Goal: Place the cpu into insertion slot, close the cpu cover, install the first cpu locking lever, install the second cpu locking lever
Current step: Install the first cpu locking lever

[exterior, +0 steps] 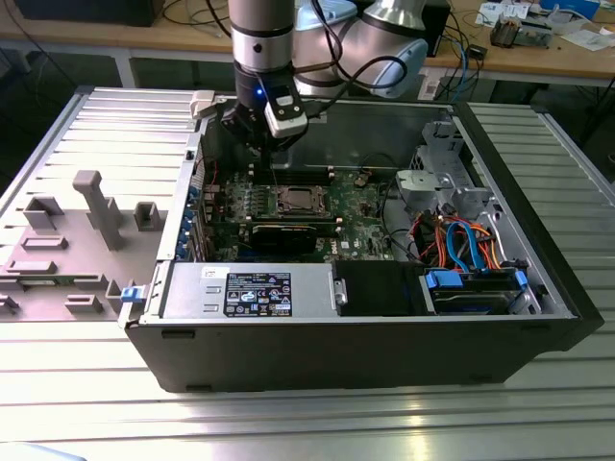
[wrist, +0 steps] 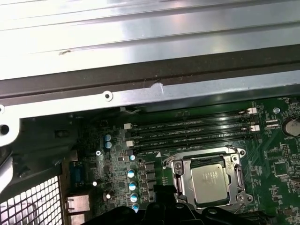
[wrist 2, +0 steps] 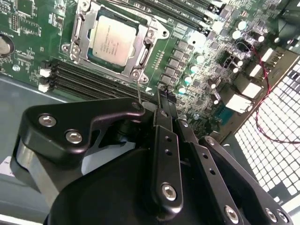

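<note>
The cpu (wrist 2: 114, 40) lies flat in its socket on the green motherboard (exterior: 360, 206), grey-silver face up. The cpu cover (wrist 2: 144, 52), a silvery metal frame, lies closed around it. Both also show in the first wrist view, the cpu (wrist: 213, 180) inside the cpu cover (wrist: 183, 174), and in the exterior view the cpu (exterior: 296, 200) is small at the board's middle. My gripper (wrist 2: 165, 101) hovers beside the socket, over the memory slots, with its fingers shut and nothing between them. A thin metal lever rod (wrist 2: 139, 90) stands up from the socket's corner close to the fingertips. In the exterior view the gripper (exterior: 258, 144) hangs above the board toward the back.
The motherboard sits inside an open computer case (exterior: 288, 346) on a ribbed metal table. A power supply (exterior: 255, 293) and a drive bay with orange and blue cables (exterior: 461, 250) fill the front and the exterior view's right. Grey fixtures (exterior: 96, 206) stand at the exterior view's left.
</note>
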{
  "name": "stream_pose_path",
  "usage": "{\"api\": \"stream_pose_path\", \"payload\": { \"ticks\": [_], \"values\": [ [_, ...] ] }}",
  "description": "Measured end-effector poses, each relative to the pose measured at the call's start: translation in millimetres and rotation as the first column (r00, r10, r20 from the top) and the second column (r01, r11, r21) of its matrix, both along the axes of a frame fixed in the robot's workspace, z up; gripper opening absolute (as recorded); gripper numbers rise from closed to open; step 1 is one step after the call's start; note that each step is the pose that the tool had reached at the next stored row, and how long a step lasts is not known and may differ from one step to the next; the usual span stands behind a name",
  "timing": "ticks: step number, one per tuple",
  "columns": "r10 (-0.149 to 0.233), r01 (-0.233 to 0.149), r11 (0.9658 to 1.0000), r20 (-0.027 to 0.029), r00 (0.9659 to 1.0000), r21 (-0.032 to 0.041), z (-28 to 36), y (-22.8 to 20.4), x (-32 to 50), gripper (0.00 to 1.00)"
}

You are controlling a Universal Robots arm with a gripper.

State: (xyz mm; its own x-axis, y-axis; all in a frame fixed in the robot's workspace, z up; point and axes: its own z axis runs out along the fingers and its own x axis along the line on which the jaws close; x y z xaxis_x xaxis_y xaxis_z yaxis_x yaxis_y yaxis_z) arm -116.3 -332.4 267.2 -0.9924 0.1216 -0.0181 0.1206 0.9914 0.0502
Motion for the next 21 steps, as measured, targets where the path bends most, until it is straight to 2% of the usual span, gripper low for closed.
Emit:
{"api": "stream_pose_path", "payload": {
  "ticks": [4, 7, 9, 10, 14, 17, 20, 21],
  "values": [
    [0.002, -0.002, 1.0, 0.0039, 1.0, 0.0, -0.1, 0.0, -7.4, 0.11],
    [0.009, -0.009, 1.0, 0.0141, 0.9999, 0.0, 0.2, 0.0, -9.1, 0.11],
    [0.008, -0.008, 1.0, 0.028, 0.9996, 0.0002, 1.1, 0.0, -12.3, 0.11],
    [0.008, -0.008, 1.0, 0.0315, 0.9995, 0.0002, 3.2, 0.0, -12.5, 0.11],
    [0.008, -0.008, 1.0, 0.0323, 0.9994, 0.0001, 5.3, 0.4, -12.7, 0.11],
    [0.01, -0.01, 1.0, 0.0323, 0.9994, 0.0003, 2.6, 1.7, -12.7, 0.11],
    [0.013, -0.013, 0.9999, 0.0325, 0.9994, 0.0, 0.6, 6.1, -12.6, 0.11],
    [0.013, -0.013, 0.9999, 0.0324, 0.9994, -0.0024, 0.1, 8.3, -12.6, 0.11]
  ]
}}
